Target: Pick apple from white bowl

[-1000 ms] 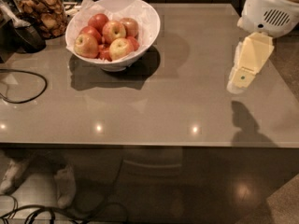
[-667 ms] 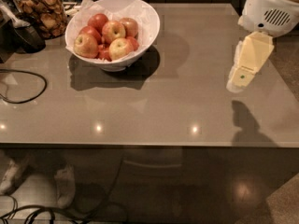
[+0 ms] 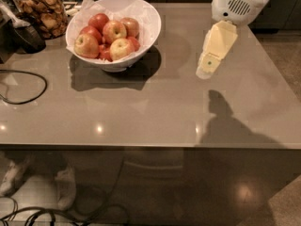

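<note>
Camera view gives you the glossy grey table nearest. Over its right side hangs the cream, wedge-shaped hand, well apart from the fruit; you cannot tell its grip. Farther left, the round blushed-yellow apple lies among others in the paper-lined white bowl.

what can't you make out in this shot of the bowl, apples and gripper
Camera view:
- Apples: lower ones hidden under the top ones in the white bowl, so no full count.
- Gripper, over the table's right side, apart from the bowl: its arm is cut by the top edge.
- Glass jar: top cut by the top edge.
- Cable: runs off the left edge.
</note>
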`<action>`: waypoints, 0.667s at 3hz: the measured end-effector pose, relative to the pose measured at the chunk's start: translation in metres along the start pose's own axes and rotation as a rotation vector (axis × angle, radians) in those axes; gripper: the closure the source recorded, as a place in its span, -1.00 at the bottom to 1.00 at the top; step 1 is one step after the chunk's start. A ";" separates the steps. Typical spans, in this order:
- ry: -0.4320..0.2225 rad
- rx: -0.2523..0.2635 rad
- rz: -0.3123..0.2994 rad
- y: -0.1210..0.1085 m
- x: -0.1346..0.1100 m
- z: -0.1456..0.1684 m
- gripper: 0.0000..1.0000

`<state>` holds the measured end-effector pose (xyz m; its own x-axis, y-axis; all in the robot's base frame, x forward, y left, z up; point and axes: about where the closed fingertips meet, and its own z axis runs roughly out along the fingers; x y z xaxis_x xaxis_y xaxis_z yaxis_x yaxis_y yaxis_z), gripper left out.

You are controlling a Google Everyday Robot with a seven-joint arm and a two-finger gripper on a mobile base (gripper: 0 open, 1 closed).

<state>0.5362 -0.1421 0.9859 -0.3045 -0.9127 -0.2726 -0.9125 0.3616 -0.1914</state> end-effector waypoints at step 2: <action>-0.040 -0.008 -0.047 -0.017 -0.050 0.012 -1.00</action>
<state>0.5699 -0.1005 0.9917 -0.2504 -0.9201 -0.3013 -0.9277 0.3170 -0.1973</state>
